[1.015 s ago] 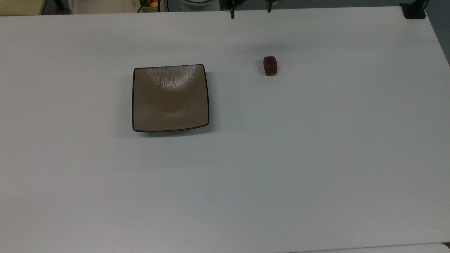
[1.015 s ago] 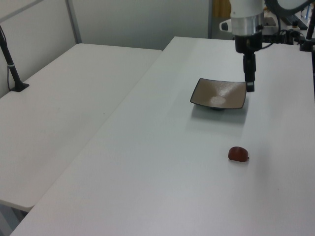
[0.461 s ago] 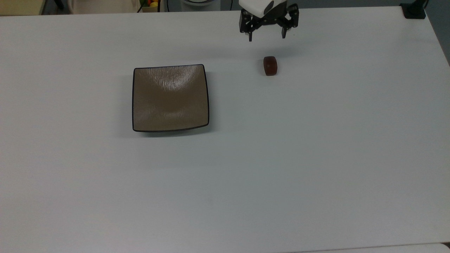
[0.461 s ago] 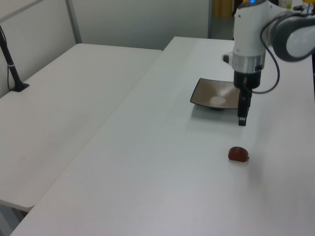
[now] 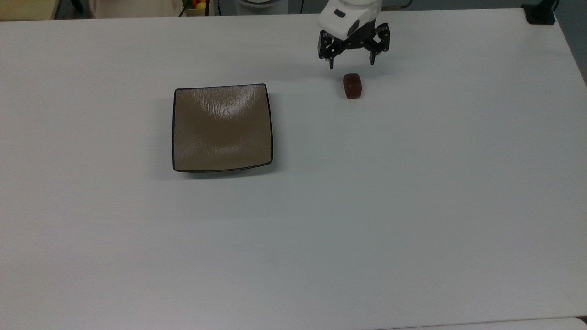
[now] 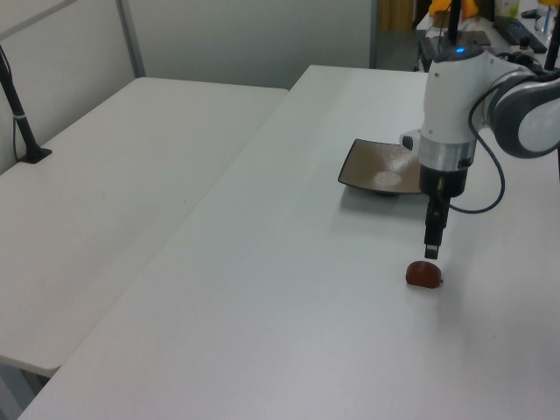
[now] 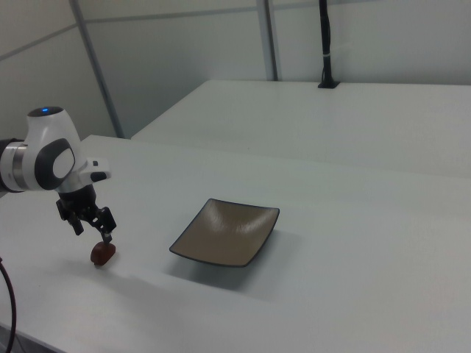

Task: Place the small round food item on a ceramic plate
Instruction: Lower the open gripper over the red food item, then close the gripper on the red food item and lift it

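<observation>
The small round food item [image 5: 352, 85] [image 6: 423, 274] [image 7: 103, 253], a dark reddish-brown lump, lies on the white table [image 5: 412, 206]. The ceramic plate [image 5: 222, 127] [image 6: 388, 166] [image 7: 227, 232], square and tan-brown with a dark rim, sits bare on the top view's left of the food item. My gripper [image 5: 351, 64] [image 6: 430, 252] [image 7: 92, 232] hangs open just above the food item, a little toward the top view's upper edge, with its fingers pointing down and nothing between them.
A second white table [image 6: 114, 184] [image 7: 331, 118] stands beside this one. A black post base [image 5: 540, 14] is clamped at the top view's upper right corner. Wide bare tabletop lies below the plate in the top view.
My gripper has come from the table's far edge toward the food item and dropped lower, staying open. The plate and the food item have not moved.
</observation>
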Robot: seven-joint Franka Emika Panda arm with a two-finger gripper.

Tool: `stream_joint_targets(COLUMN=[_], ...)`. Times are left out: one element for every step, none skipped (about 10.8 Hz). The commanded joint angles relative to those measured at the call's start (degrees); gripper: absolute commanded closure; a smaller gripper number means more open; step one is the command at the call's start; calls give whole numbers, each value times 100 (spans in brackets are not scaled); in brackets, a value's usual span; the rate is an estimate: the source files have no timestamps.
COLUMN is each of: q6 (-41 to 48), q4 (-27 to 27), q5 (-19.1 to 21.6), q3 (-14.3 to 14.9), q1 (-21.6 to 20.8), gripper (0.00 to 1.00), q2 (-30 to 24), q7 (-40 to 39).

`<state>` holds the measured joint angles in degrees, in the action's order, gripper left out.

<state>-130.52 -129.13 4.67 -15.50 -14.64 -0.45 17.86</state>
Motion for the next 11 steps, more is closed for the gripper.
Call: stream_joint_targets(q6=[-385,-508,-544,-571,-710,-772,-773,-799,-799,-799,-799], q4=[-156,-166,-166,-166,-157,-166,-166,-166,-157,-157,-157], q5=[-1,-1,-44,-62,-115,-159,-168,-177,-177,-272,-413], q3=[29,29,29,29,29,29,29,29,29,29,29], q1=[-83,-92,-92,-92,-92,-92,-83,-83,-83,-92,-101], gripper=[0,0,0,0,0,0,0,0,0,0,1], q2=[106,219,264,308,439,466,466,501,562,598,668], q7=[148,148,148,148,148,148,148,148,148,148,148])
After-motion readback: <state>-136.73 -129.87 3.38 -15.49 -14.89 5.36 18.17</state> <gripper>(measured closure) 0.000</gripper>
